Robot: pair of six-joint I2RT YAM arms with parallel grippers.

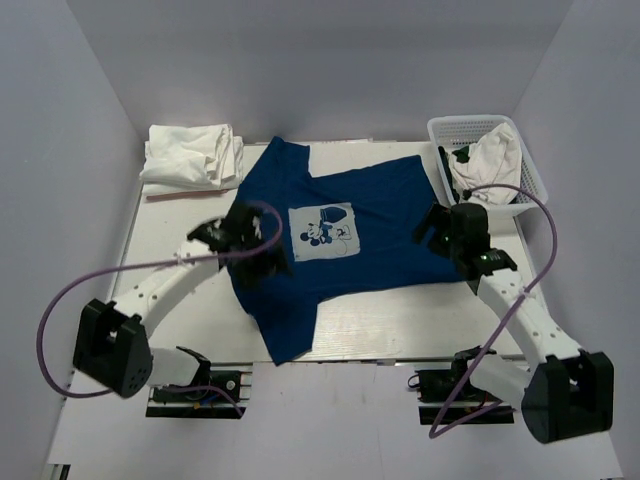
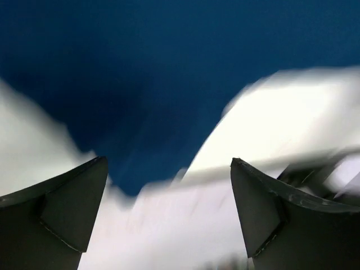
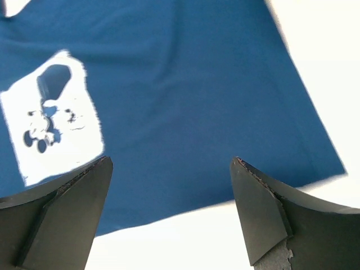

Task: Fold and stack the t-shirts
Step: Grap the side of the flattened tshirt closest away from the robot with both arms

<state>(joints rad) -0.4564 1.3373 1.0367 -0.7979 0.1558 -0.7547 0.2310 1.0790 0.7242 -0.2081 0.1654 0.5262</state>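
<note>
Hovering over the cloth, my left hand [image 2: 169, 169] is spread wide and grips nothing. Its view is blurred: dark navy tee [image 1: 370, 215] ahead, pale bench [image 1: 400, 320] below. My right hand [image 3: 171, 166] is spread too, holding nothing, above the tee's right side. The cloth's edge runs just ahead of it to a corner on the right, with bare bench beyond. The tee lies flat mid-bench, print [image 1: 324, 232] up. One sleeve ends just beside the white tees [image 1: 190, 155] piled at the back left, and the other reaches the near edge. Its far right corner lies near the basket [image 1: 530, 170], which holds another white tee [image 1: 492, 155]. Bare bench shows front right and along the left.
</note>
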